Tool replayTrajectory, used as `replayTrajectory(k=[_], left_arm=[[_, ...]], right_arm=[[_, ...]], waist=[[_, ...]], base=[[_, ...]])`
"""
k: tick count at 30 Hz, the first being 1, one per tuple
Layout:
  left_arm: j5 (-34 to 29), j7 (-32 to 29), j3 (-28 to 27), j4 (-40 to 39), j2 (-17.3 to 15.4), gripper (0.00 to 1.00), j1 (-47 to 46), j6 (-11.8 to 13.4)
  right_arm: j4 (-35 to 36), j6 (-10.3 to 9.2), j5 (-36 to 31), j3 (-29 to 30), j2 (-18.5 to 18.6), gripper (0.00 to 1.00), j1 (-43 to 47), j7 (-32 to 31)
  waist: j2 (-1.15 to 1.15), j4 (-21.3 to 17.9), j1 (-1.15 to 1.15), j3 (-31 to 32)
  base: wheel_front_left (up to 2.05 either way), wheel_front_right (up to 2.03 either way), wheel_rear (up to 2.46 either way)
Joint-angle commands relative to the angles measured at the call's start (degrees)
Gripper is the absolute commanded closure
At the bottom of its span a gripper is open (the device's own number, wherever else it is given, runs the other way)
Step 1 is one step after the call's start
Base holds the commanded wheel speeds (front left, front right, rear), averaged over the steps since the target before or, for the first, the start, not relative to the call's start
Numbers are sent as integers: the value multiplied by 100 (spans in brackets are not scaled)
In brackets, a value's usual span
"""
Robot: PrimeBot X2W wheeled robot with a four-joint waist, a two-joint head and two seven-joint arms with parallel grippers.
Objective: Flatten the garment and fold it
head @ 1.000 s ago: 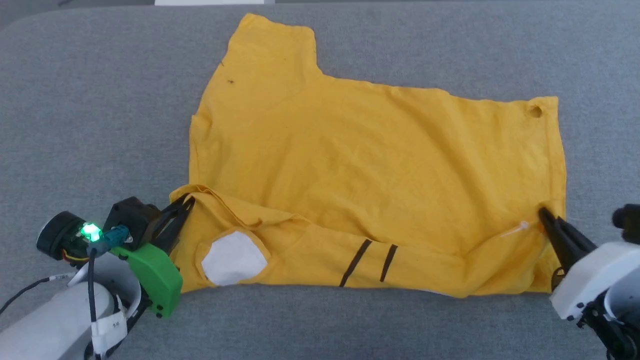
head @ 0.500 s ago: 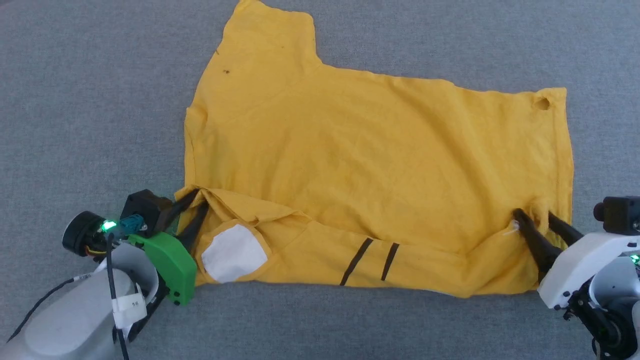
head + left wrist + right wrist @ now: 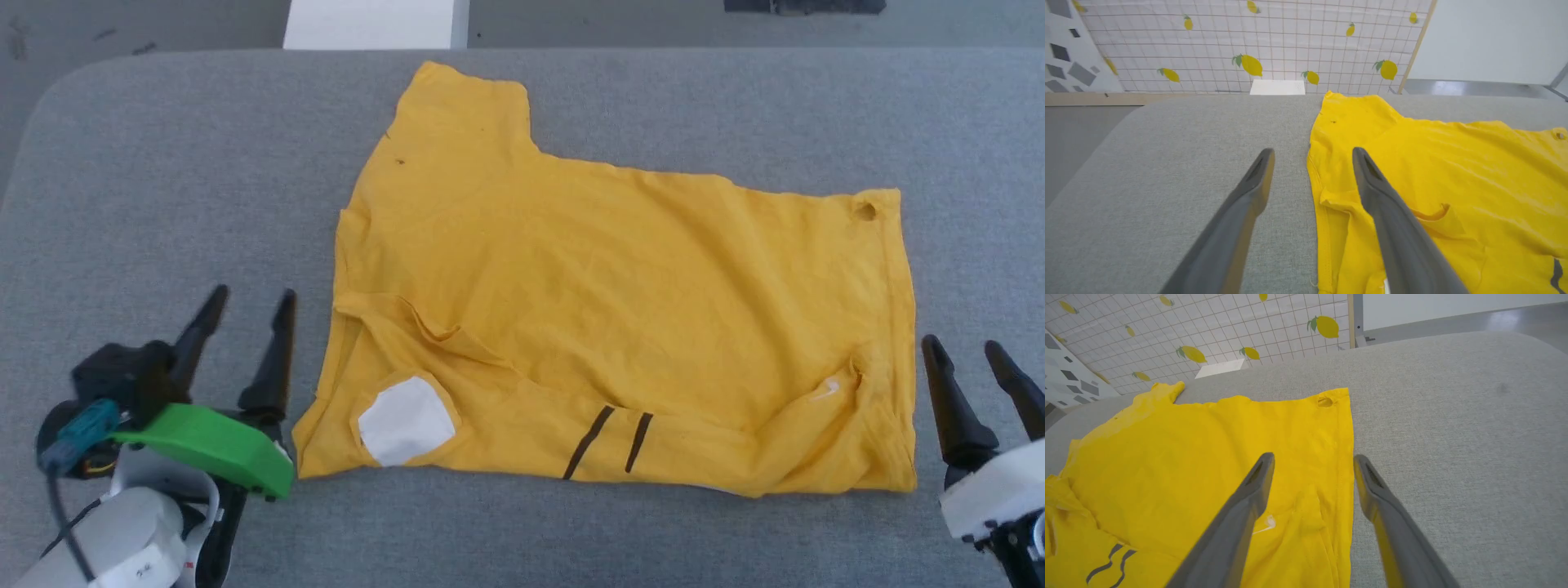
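The garment [image 3: 620, 310], a mustard-yellow T-shirt, lies spread on the grey worktop [image 3: 180, 188], roughly in its middle, with its length running across from the robot's left to its right; one short sleeve [image 3: 461, 102] points toward the far edge at the left end, and the hem runs along the right end. A strip along the near edge is folded back over the body; on this strip sit a white square patch [image 3: 406, 420] near the left end and two short dark stripes [image 3: 588, 442] further right. A small hole [image 3: 864, 211] shows at the far right corner by the hem, and a small white tag [image 3: 829, 386] lies in a rumple of cloth near the near right corner. The cloth is mostly flat, with soft creases around the folded strip.

The left gripper [image 3: 253, 294] stands just beside the garment's left edge, over bare worktop; its fingers [image 3: 273, 359] are spread wide with nothing between them, and a green cover [image 3: 208, 445] sits on the wrist behind them. In the left wrist view one finger crosses in front of the shirt's edge; it does not touch the cloth.

The right gripper [image 3: 961, 345] stands just beside the hem at the right end; its fingers are likewise spread wide and hold nothing.

Beyond the worktop's far edge lies a flat white object [image 3: 375, 23]; the wrist views show a gridded wall with lemon prints [image 3: 1249, 65] behind it.
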State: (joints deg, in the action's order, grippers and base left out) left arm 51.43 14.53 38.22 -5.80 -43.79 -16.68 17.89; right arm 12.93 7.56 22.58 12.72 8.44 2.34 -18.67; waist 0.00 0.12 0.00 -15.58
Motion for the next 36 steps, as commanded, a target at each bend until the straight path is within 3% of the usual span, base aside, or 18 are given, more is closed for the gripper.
replayTrajectory(k=[1,3,7,13,17,25,30,36], left_arm=[[-215,43,-354,-242,121,0,300,176],[-528,44,-876,-531,397,0,765,329],[-1286,45,-1671,-777,1001,0,1660,392],[-1978,46,-2218,-666,1677,0,2395,63],[-2194,11,-2130,-430,1598,0,2333,-243],[-2174,-1387,-1395,81,1366,0,1573,-817],[-2059,-2120,-1196,450,1341,0,1304,-891],[-1874,-2410,-1187,718,1370,0,1242,-897]], right_arm=[[135,-8,-198,66,-152,0,151,200],[253,-8,-451,183,-322,0,325,485],[299,-8,-805,266,-519,0,612,1058],[5,-8,-526,229,-554,0,804,1654],[-100,-8,-557,171,-555,0,750,1770],[-189,-8,-631,91,-556,0,597,1783],[-263,-8,-598,15,-556,0,558,1812],[-298,-8,-600,-24,-556,0,552,1820]], waist=[[0,103,0,212],[0,130,0,287],[0,178,0,389],[0,221,0,459],[0,233,0,467],[0,177,0,290],[0,75,0,143],[0,-15,0,23]], base=[[0,0,0],[0,0,0],[0,0,0],[0,0,0],[0,0,0],[0,0,0],[0,0,0],[0,0,0]])
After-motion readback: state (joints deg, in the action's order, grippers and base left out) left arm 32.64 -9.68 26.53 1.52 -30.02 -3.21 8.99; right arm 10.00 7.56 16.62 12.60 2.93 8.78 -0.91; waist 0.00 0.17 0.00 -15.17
